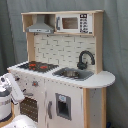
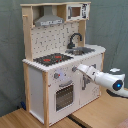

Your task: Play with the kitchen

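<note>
The kitchen [image 1: 70,50] is a tall white and light-wood toy unit, seen in both exterior views. It has a black-red hob [image 2: 52,59], a black faucet [image 2: 75,39] over the sink [image 2: 83,50], a grey hood [image 2: 49,20] and a small microwave [image 1: 75,23]. My white arm [image 1: 6,97] reaches in from the second exterior view's right. My gripper [image 2: 76,69] is in the air, short of the knob panel [image 2: 58,76], above the oven door [image 2: 64,95]. It is not touching the panel.
A dark grey-green curtain [image 2: 10,50] hangs behind the kitchen. The unit stands on a wooden surface [image 2: 100,116]. A cupboard door with a dark inset [image 1: 62,106] sits under the sink, beside the oven.
</note>
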Robot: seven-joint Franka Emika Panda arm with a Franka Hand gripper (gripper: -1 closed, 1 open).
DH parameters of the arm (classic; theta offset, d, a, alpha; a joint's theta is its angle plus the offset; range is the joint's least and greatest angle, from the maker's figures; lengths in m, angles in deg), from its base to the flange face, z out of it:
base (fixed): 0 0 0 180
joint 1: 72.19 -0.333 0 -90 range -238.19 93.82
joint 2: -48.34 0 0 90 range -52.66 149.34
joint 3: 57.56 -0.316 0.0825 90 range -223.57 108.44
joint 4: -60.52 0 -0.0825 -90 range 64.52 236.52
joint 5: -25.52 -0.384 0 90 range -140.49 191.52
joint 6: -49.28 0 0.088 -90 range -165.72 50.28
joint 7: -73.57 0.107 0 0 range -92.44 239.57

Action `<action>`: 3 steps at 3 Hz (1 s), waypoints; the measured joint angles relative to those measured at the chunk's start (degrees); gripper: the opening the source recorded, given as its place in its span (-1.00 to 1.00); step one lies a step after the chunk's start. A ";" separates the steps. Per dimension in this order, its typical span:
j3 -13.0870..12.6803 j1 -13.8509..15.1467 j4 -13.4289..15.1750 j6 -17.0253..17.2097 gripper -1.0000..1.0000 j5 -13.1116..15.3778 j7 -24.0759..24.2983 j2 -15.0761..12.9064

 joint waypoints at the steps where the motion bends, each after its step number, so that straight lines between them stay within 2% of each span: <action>1: 0.53 -0.80 2.58 -5.20 1.00 -0.09 2.39 -0.29; 2: 0.51 -1.05 5.13 -10.18 1.00 -0.12 4.93 -0.24; 3: 0.98 -0.92 8.01 -15.45 1.00 -0.43 5.46 -0.14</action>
